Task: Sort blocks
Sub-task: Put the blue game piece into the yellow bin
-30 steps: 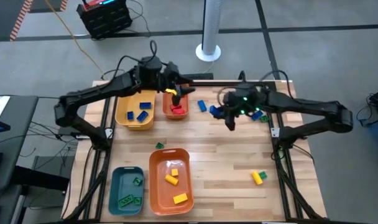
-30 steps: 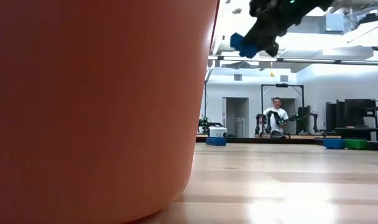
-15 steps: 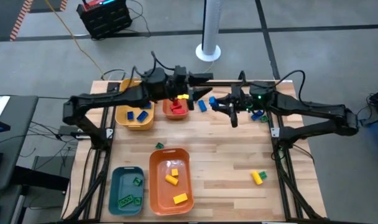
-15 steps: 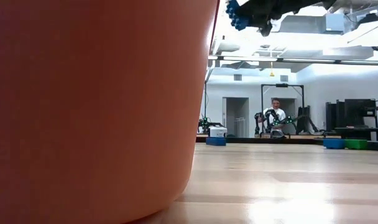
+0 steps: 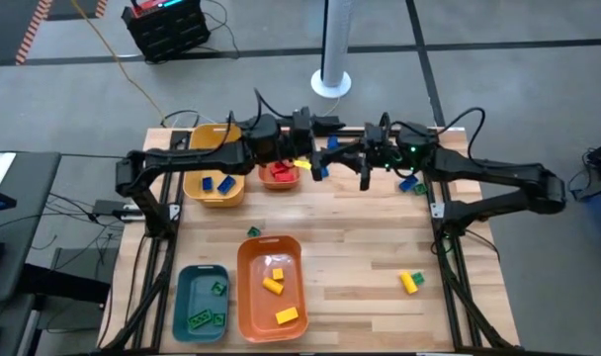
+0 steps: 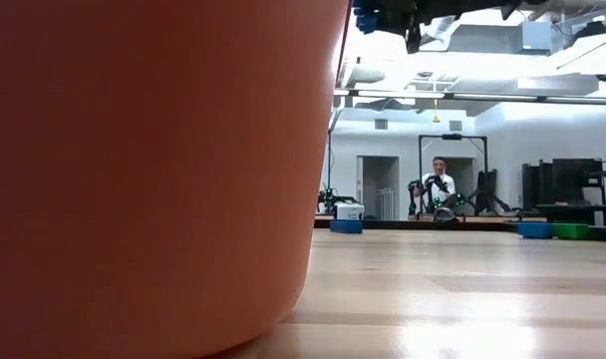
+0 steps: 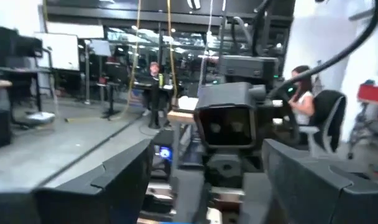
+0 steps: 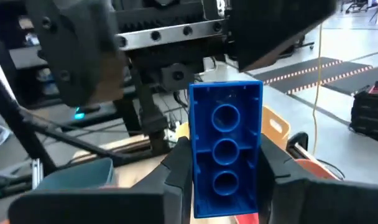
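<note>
My right gripper (image 5: pixel 332 166) is shut on a blue block (image 8: pixel 225 149), held high above the table near its far edge, beside the small orange bin (image 5: pixel 279 176). My left gripper (image 5: pixel 302 158) faces it from the table's left, open. Its two fingers (image 8: pixel 71 56) stand wide on either side of the blue block's free end without touching it. The left wrist view shows my right gripper between those fingers (image 7: pixel 120 180). A small yellow thing (image 5: pixel 302 163) shows at the left gripper in the high view; I cannot tell what it is. My right gripper pinches the blue block's two long sides (image 8: pixel 198 186) between its two fingers, near one end. The fingers come about level from the table's right and lie along the block. The block sticks out past the fingertips, hollow underside toward the wrist camera, lifted clear of the table.
A yellow bin (image 5: pixel 214 178) holds blue blocks and the small orange bin holds red ones. Near the front stand a large orange bin (image 5: pixel 271 287) with yellow blocks and a teal bin (image 5: pixel 202 302) with green ones. Loose blocks lie on the table (image 5: pixel 411 281), (image 5: pixel 253 231), (image 5: pixel 411 184).
My right gripper has gone up and toward the table's left and far edge, carrying the blue block. My left gripper has gone toward the table's right, from above the small orange bin toward the right gripper. The two now face each other closely.
</note>
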